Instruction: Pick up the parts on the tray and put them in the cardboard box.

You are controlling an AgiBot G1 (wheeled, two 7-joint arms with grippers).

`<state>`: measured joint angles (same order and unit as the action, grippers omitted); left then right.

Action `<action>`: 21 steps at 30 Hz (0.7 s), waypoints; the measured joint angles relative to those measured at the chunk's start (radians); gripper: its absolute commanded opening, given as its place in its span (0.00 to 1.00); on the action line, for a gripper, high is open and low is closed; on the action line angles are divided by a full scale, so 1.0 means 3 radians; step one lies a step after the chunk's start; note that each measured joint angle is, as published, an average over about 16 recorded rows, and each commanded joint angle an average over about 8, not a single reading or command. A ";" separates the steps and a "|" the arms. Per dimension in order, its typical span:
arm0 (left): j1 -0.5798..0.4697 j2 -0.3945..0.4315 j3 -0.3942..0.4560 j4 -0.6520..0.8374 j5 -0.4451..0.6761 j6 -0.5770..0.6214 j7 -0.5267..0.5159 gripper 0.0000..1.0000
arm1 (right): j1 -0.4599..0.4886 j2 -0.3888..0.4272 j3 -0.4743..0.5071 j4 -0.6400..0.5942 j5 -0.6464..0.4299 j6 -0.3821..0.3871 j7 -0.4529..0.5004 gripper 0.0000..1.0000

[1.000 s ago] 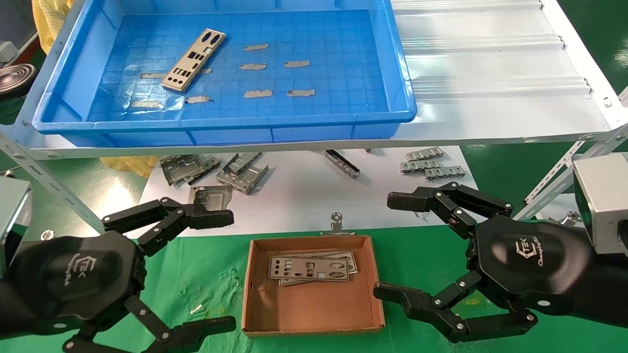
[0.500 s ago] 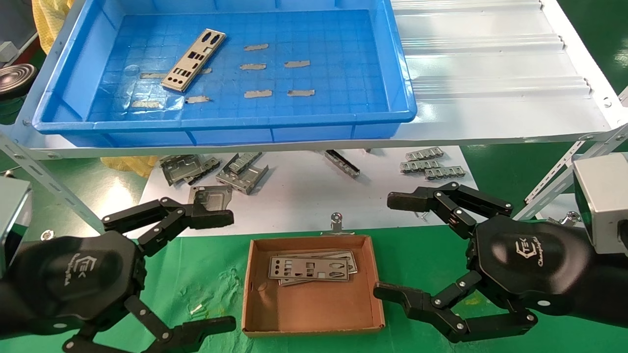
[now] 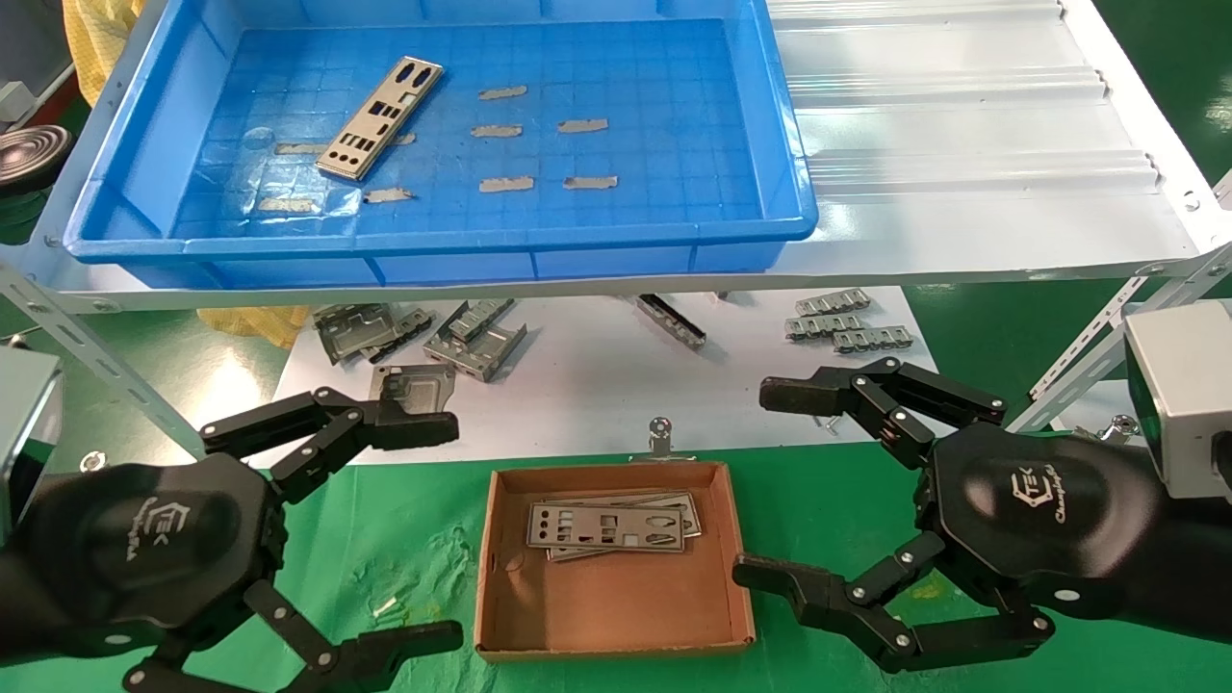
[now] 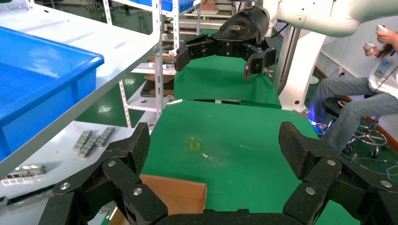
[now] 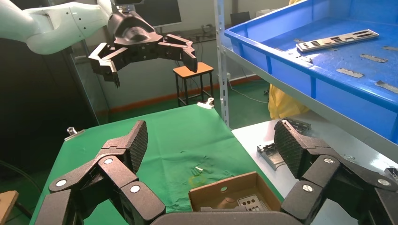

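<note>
Head view: I have both arms low over the green worktop (image 3: pixel 404 539), the left gripper (image 3: pixel 423 525) and right gripper (image 3: pixel 770 481) flanking the cardboard box (image 3: pixel 616 602), jaws spread wide and holding nothing. One part (image 3: pixel 380 118) lies aslant on the blue tray (image 3: pixel 438 231) up on the white shelf (image 3: pixel 972 144), among grey tape strips (image 3: pixel 502 91); several plates (image 3: pixel 606 526) are stacked in the box. I judge the arms are parked clear for the next reach. Gripper housings read "TEK".

Left wrist view: my jaws gape above a box corner; the right gripper (image 4: pixel 218 55) hangs opposite.

Right wrist view: jaws released over the box; the tray's part (image 5: pixel 338 39) shows beyond.
</note>
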<state>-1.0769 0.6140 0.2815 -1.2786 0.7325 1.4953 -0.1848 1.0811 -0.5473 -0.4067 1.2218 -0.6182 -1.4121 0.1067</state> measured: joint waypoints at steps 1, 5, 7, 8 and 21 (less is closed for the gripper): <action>0.0000 0.0000 0.0000 0.0000 0.0000 0.0000 0.0000 1.00 | 0.0000 0.0000 0.0000 0.0000 0.0000 0.0000 0.0000 0.72; 0.0000 0.0000 0.0000 0.0000 0.0000 0.0000 0.0000 1.00 | 0.0000 0.0000 0.0000 0.0000 0.0000 0.0000 0.0000 0.22; 0.0000 0.0000 0.0000 0.0000 0.0000 0.0000 0.0000 1.00 | 0.0000 0.0000 0.0000 0.0000 0.0000 0.0000 0.0000 0.00; 0.0000 0.0000 0.0000 0.0000 0.0000 0.0000 0.0000 1.00 | 0.0000 0.0000 0.0000 0.0000 0.0000 0.0000 0.0000 0.00; 0.0000 0.0000 0.0000 0.0000 0.0000 0.0000 0.0000 1.00 | 0.0000 0.0000 0.0000 0.0000 0.0000 0.0000 0.0000 0.00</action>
<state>-1.0769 0.6140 0.2815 -1.2786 0.7325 1.4953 -0.1848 1.0811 -0.5473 -0.4067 1.2218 -0.6182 -1.4121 0.1067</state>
